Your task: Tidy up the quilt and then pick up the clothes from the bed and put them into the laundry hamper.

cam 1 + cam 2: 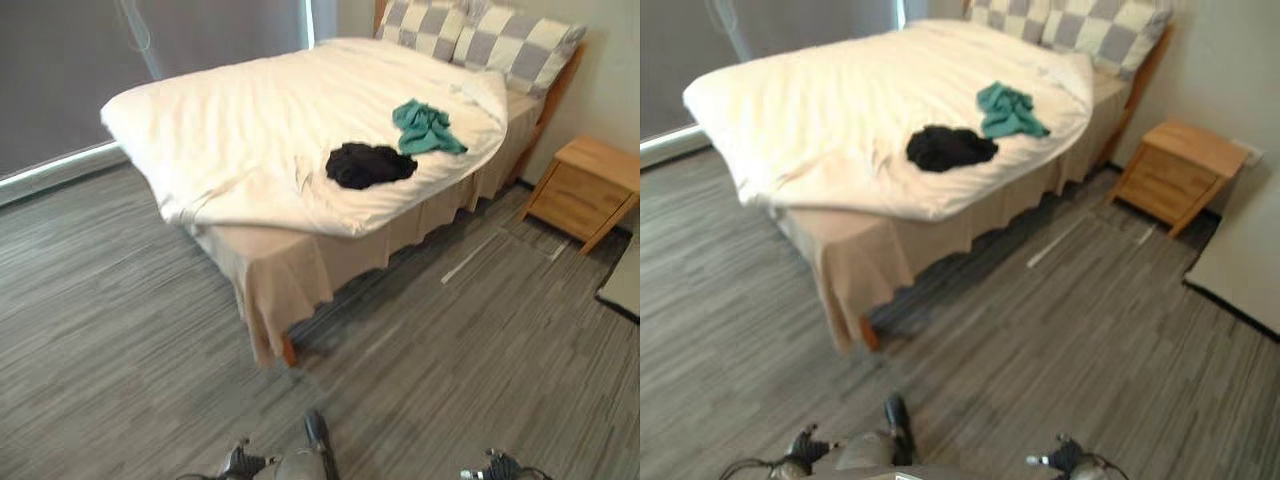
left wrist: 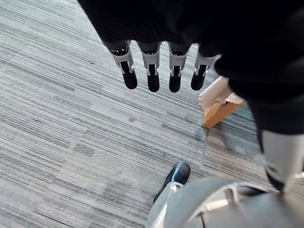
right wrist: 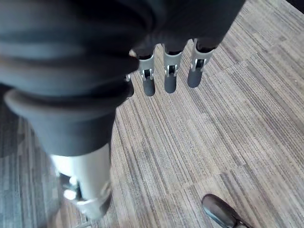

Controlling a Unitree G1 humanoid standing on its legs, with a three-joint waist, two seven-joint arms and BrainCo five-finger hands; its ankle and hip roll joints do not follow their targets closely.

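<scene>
closest in, both arms hang by the robot's sides over the grey striped floor [image 1: 420, 360]. in its wrist view the left robot hand [image 2: 161, 66] points straight down with its fingers extended and relaxed, nothing between them. the right robot hand [image 3: 171, 71] looks the same in its own wrist view: fingers straight, carrying nothing, bare floor beneath it. neither robot hand is near the bed.

a little farther off stands the bed [image 1: 290, 270], its near corner turned toward the robot, a beige skirt hanging to the floor. the cream quilt [image 1: 230, 130] covers most of the mattress but lies askew: it is bunched and folded under along the near edge, and the foot of the mattress shows bare below it. i would judge the tidying part not yet done, or at best only begun.

on the quilt, toward the side nearer the nightstand, lies a crumpled black garment [image 1: 368, 165], and just beyond it, nearly touching, a crumpled teal garment [image 1: 425, 128]. both clothes are on the bed, so none of the picking up has happened.

farther back are two checked pillows [image 1: 480, 38] against the headboard, and a wooden nightstand [image 1: 585, 190] stands beside the bed. i can see no laundry hamper from here, so it will have to be found before the clothes can go in.

as far as i can judge, the whole task lies ahead.
</scene>
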